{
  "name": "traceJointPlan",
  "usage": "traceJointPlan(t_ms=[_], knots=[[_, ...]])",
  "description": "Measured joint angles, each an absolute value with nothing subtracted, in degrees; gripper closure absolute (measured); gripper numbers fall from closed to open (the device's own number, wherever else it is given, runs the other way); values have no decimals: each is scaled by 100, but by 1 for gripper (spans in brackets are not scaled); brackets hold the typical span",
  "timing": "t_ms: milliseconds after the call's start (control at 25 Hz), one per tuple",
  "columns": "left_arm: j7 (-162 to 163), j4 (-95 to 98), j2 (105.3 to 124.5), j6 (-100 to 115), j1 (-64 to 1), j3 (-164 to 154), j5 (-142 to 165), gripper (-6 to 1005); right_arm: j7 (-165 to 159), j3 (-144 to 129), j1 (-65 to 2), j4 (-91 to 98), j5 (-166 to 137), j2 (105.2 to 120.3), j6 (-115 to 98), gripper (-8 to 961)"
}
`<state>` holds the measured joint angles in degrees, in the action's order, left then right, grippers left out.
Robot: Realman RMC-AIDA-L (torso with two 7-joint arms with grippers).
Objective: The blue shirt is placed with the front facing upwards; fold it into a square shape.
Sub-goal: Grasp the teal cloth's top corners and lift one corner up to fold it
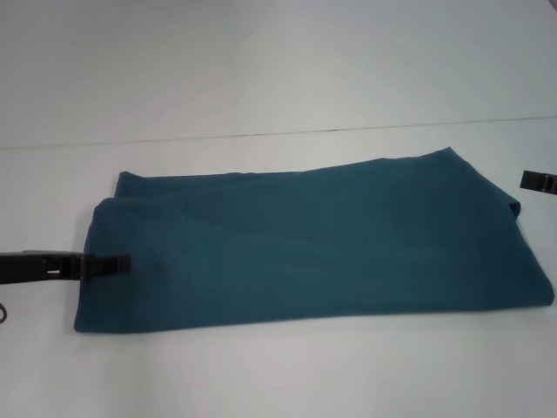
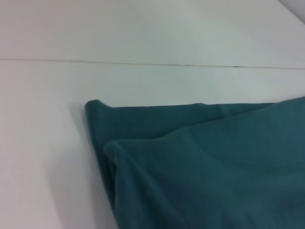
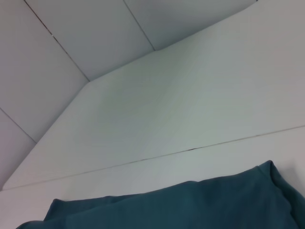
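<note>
Both grippers were mostly cut off: left gripper (image 1: 117, 264) at blue shirt's (image 1: 305, 244) left edge, right gripper (image 1: 540, 182) beside its right; finger states unclear. Print hidden.

The head view looks forward and down from above onto the white table (image 1: 261, 374), taking in the whole folded blue shirt (image 1: 305, 252). The left wrist view sits low and close at the shirt's 9 o'clock end. The right wrist view looks from its 3 o'clock end. All three share the shirt's far edge and the table seam (image 1: 287, 132).
</note>
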<state>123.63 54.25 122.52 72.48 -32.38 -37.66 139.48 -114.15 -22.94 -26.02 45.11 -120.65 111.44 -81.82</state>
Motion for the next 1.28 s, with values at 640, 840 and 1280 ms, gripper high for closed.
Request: traceJointPlan(t_ms=[640, 840, 1280], knots=[[12356, 4802, 12287, 6319, -3301, -4198, 14033, 305, -11389, -2291, -2677, 4478, -11990, 11313, -8091, 54], [12316, 4776, 12288, 6310, -3308, -4222, 14036, 305, -11373, -2285, -2702, 4478, -11988, 11317, -8071, 54], [12375, 5325, 12302, 6732, -3216, -4224, 13984, 306, -11350, -2285, -2706, 4483, -11779, 11314, -8067, 54]])
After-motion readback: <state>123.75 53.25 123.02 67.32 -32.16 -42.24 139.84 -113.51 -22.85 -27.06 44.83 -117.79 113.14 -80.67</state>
